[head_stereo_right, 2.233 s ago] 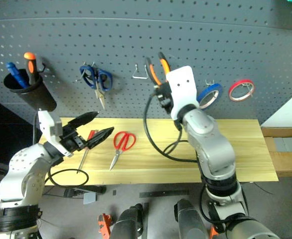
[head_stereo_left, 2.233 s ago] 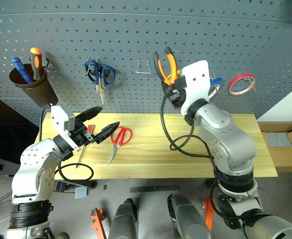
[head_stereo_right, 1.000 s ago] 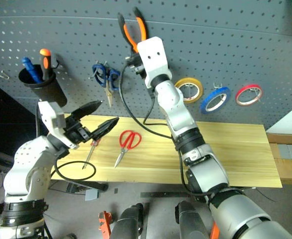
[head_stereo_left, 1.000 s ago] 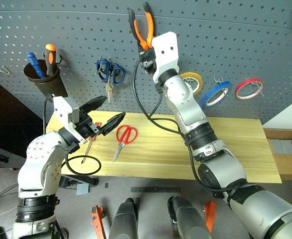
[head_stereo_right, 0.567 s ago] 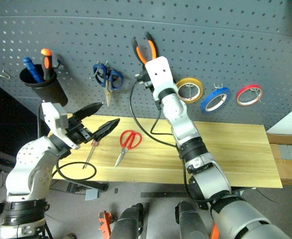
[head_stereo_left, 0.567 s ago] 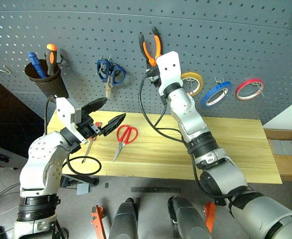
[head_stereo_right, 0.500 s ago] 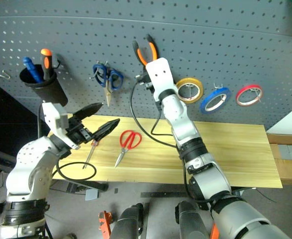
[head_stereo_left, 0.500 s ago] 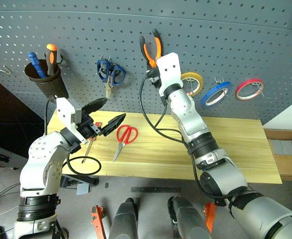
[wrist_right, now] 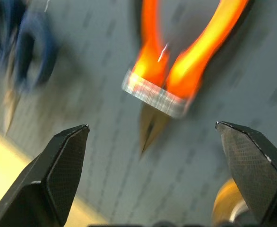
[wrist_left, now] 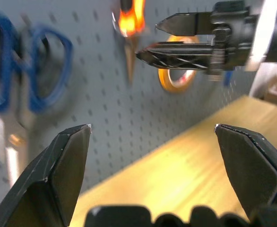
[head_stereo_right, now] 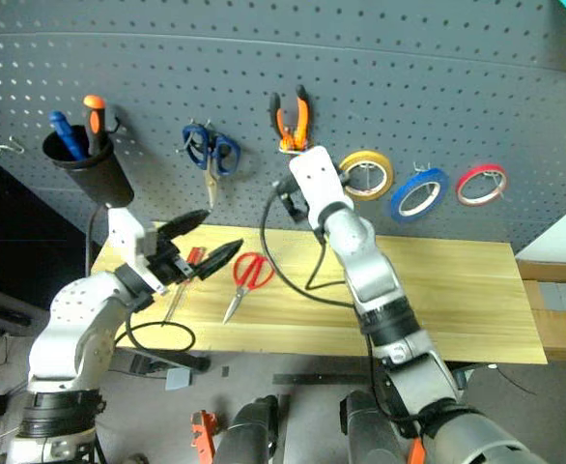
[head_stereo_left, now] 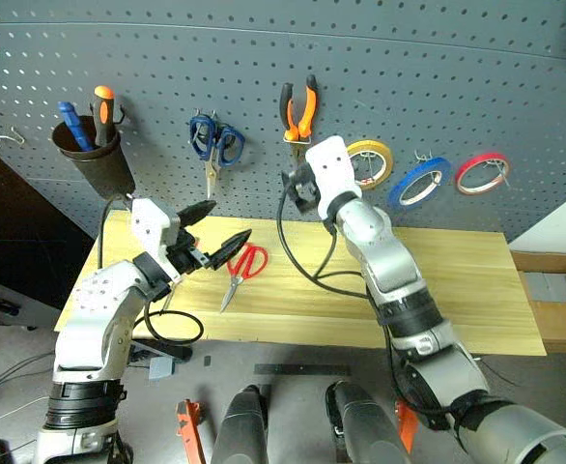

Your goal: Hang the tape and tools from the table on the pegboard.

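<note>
The orange-and-black pliers [head_stereo_left: 297, 109] hang on a metal hook on the dark grey pegboard [head_stereo_left: 438, 68]. Just below them my right gripper [wrist_right: 151, 126] is open and empty, pointing at the pliers [wrist_right: 176, 71]. The blue tape [head_stereo_left: 420, 182] hangs on the board to the right. On the pale wood table [head_stereo_left: 457, 280] lie the red-handled scissors [head_stereo_left: 242, 266] and the red screwdriver [head_stereo_right: 188, 266]. My left gripper [head_stereo_left: 229, 220] is open above them, holding nothing, and partly hides the screwdriver.
Blue-handled scissors [head_stereo_left: 213, 145], a yellow tape roll [head_stereo_left: 370, 162] and a red tape roll [head_stereo_left: 483, 172] hang on the board. A dark cup [head_stereo_left: 92, 159] at the left holds blue and orange screwdrivers. A bare hook [head_stereo_left: 8, 135] sits far left. Black cables trail over the table.
My right gripper opened and let go of the pliers, which now hang on the hook, and the arm dropped below them. The left gripper shifted slightly sideways.
</note>
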{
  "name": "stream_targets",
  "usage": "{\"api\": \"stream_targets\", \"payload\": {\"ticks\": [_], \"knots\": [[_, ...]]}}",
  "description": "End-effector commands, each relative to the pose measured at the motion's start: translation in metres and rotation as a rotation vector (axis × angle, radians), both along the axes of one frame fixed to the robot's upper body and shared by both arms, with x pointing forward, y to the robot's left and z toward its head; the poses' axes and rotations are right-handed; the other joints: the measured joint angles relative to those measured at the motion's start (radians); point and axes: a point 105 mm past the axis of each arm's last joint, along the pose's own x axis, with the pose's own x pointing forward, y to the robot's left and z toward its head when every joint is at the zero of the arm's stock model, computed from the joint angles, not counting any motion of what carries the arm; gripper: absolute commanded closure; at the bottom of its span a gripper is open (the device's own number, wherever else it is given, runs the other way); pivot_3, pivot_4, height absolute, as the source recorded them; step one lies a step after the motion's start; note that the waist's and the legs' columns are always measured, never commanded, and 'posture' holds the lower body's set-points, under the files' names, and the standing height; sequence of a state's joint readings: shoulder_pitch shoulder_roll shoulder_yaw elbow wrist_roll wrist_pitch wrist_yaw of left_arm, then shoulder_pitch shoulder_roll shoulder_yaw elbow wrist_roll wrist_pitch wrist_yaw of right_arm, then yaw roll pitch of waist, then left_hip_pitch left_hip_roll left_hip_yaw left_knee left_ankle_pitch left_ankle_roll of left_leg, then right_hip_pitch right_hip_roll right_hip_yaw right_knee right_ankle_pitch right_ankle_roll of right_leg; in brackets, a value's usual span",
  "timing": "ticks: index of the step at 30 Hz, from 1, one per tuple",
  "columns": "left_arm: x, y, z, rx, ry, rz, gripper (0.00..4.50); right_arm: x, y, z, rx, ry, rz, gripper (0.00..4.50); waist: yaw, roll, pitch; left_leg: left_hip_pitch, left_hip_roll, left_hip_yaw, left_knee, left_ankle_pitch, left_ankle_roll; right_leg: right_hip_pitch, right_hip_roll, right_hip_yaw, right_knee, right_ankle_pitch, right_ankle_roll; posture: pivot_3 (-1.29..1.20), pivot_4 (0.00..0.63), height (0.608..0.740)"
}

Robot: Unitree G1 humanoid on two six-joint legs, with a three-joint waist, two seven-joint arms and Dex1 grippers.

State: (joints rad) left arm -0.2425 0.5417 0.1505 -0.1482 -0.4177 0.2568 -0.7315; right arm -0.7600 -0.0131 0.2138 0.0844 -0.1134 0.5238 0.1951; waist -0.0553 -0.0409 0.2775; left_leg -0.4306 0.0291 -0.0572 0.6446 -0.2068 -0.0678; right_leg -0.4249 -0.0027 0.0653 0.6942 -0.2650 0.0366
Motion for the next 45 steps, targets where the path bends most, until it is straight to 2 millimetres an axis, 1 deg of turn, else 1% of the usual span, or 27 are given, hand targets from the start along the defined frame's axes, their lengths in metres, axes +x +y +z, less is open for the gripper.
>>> {"api": "stream_targets", "payload": {"ticks": [1, 4, 6, 9, 11, 15, 19, 24, 30, 33, 40, 41, 42, 44, 45], "knots": [[0.002, -0.004, -0.022, 0.051, 0.079, 0.040, 0.00, -0.023, 0.003, 0.001, 0.015, 0.068, 0.087, 0.05, -0.001, 0.000, 0.000, 0.000, 0.000, 0.000, 0.000, 0.000, 0.000, 0.000, 0.000, 0.000, 0.000, 0.000, 0.000, -0.03, 0.209, 0.740], [0.012, 0.005, -0.049, 0.107, 0.214, 0.173, 0.00, -0.040, 0.001, -0.008, 0.012, 0.135, 0.141, 0.05, -0.002, 0.000, 0.000, 0.000, 0.000, 0.000, 0.001, 0.000, 0.000, 0.000, 0.000, 0.000, 0.001, 0.000, 0.000, -0.04, 0.215, 0.740], [0.019, 0.012, -0.062, 0.110, 0.289, 0.259, 0.00, -0.053, 0.002, -0.015, -0.006, 0.187, 0.192, 0.05, -0.002, 0.000, 0.000, 0.000, 0.000, -0.001, 0.001, 0.000, 0.000, 0.000, 0.001, 0.000, 0.002, 0.000, 0.000, -0.04, 0.216, 0.740], [0.028, 0.030, -0.090, 0.200, 0.436, 0.410, 0.00, -0.076, 0.006, -0.036, -0.066, 0.293, 0.299, 0.05, -0.004, 0.000, 0.000, 0.001, 0.000, -0.001, 0.001, 0.000, 0.000, 0.000, 0.001, -0.001, 0.002, 0.000, 0.000, -0.05, 0.224, 0.740], [0.034, 0.032, -0.103, 0.214, 0.507, 0.449, 0.00, -0.088, 0.007, -0.046, -0.093, 0.342, 0.341, 0.05, -0.004, 0.000, 0.000, 0.001, 0.000, -0.002, 0.001, 0.000, 0.000, 0.001, 0.001, -0.001, 0.002, 0.000, 0.000, -0.06, 0.228, 0.740], [0.042, 0.030, -0.118, 0.252, 0.578, 0.470, 0.00, -0.100, 0.013, -0.049, -0.106, 0.376, 0.386, 0.05, -0.005, 0.000, 0.000, 0.001, 0.000, -0.002, 0.002, 0.000, 0.000, 0.001, 0.001, -0.001, 0.002, 0.000, 0.001, -0.07, 0.238, 0.740], [0.049, 0.024, -0.131, 0.289, 0.635, 0.459, 0.00, -0.114, 0.019, -0.053, -0.143, 0.399, 0.450, 0.05, -0.006, 0.000, 0.000, 0.001, 0.000, -0.002, 0.001, 0.000, 0.000, 0.001, 0.001, -0.001, 0.002, 0.000, 0.001, -0.08, 0.244, 0.740], [0.051, 0.017, -0.145, 0.311, 0.684, 0.433, 0.00, -0.117, 0.022, -0.054, -0.178, 0.376, 0.468, 0.05, -0.012, 0.000, 0.000, 0.001, 0.000, -0.002, 0.001, 0.000, 0.000, 0.001, 0.001, -0.001, 0.001, 0.000, 0.001, -0.10, 0.249, 0.740], [0.050, 0.016, -0.153, 0.310, 0.708, 0.428, 0.00, -0.116, 0.022, -0.053, -0.187, 0.363, 0.459, 0.05, -0.014, 0.000, 0.000, 0.001, -0.001, -0.002, 0.001, 0.000, 0.000, 0.001, 0.001, -0.001, 0.001, 0.000, 0.001, -0.11, 0.251, 0.740], [0.048, 0.016, -0.156, 0.314, 0.703, 0.419, 0.52, -0.115, 0.020, -0.054, -0.189, 0.363, 0.451, 0.00, -0.016, 0.000, 0.000, 0.001, -0.001, -0.002, 0.001, 0.000, 0.000, 0.002, 0.001, -0.001, 0.001, 0.000, 0.001, -0.11, 0.251, 0.740], [0.048, 0.021, -0.154, 0.312, 0.662, 0.426, 2.80, -0.111, 0.012, -0.054, -0.198, 0.359, 0.432, 0.00, -0.021, 0.000, 0.000, 0.001, -0.001, -0.002, 0.001, 0.000, 0.000, 0.002, 0.001, -0.001, 0.001, 0.000, 0.001, -0.11, 0.241, 0.740], [0.048, 0.022, -0.153, 0.307, 0.655, 0.430, 3.18, -0.110, 0.011, -0.054, -0.199, 0.357, 0.429, 0.00, -0.022, 0.000, 0.000, 0.001, -0.001, -0.002, 0.001, 0.000, 0.000, 0.002, 0.001, -0.001, 0.001, 0.000, 0.001, -0.11, 0.239, 0.740], [0.049, 0.023, -0.152, 0.299, 0.646, 0.433, 3.41, -0.109, 0.010, -0.053, -0.200, 0.356, 0.427, 0.00, -0.023, 0.000, 0.000, 0.001, -0.001, -0.002, 0.001, 0.000, 0.000, 0.002, 0.001, -0.001, 0.001, 0.000, 0.001, -0.11, 0.238, 0.740], [0.050, 0.023, -0.147, 0.273, 0.619, 0.437, 3.42, -0.107, 0.007, -0.052, -0.201, 0.352, 0.422, 0.00, -0.026, 0.000, 0.000, 0.002, -0.001, -0.002, 0.001, 0.000, 0.000, 0.002, 0.001, -0.001, 0.001, 0.000, 0.001, -0.11, 0.237, 0.740], [0.052, 0.022, -0.141, 0.242, 0.573, 0.439, 3.42, -0.106, 0.005, -0.050, -0.201, 0.347, 0.416, 0.00, -0.028, 0.000, 0.000, 0.001, 0.000, -0.002, 0.001, 0.000, 0.000, 0.002, 0.001, -0.001, 0.001, 0.000, 0.001, -0.11, 0.236, 0.740]]}}
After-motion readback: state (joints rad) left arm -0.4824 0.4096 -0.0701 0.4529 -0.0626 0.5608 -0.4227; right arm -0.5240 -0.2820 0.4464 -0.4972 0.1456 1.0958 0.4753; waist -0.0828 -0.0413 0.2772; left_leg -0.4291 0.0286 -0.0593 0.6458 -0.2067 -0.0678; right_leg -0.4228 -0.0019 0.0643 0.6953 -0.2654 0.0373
